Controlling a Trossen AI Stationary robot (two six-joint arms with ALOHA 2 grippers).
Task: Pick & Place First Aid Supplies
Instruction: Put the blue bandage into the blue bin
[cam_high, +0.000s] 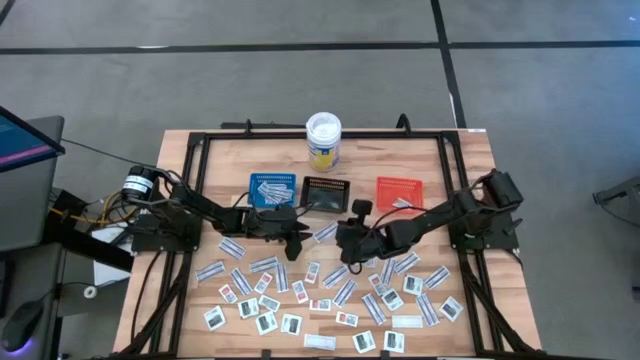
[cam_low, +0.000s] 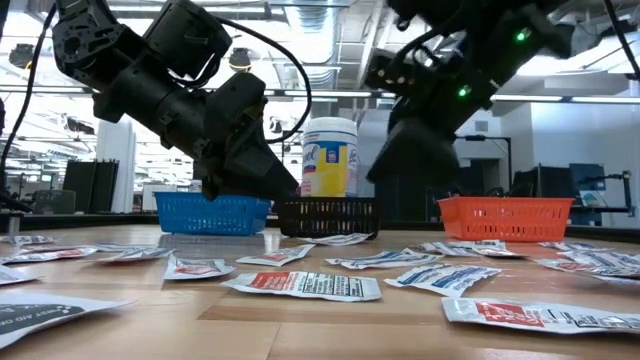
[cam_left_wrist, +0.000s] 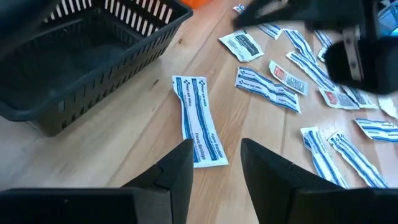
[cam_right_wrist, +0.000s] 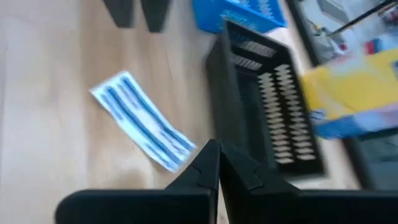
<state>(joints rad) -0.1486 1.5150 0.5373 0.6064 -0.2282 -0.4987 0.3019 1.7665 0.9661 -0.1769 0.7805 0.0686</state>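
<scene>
Packets (cam_high: 345, 292) of first aid supplies lie scattered over the near half of the wooden table (cam_high: 470, 160). One blue-striped strip (cam_left_wrist: 199, 119) rests flat beside the black tray (cam_left_wrist: 81, 56). The left gripper (cam_left_wrist: 214, 163) hovers over it, fingers apart and empty. The right gripper (cam_right_wrist: 217, 163) hangs close by, fingers pressed together, holding nothing.

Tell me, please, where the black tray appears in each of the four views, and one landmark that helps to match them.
High view: the black tray sits mid-table, between the blue tray and the orange tray.
Low view: black tray at centre, before the yellow-labelled tub.
Left wrist view: black tray fills the upper left.
Right wrist view: black tray right of centre.
Shared landmark: the narrow white-and-blue packet lying just beside it.
</scene>
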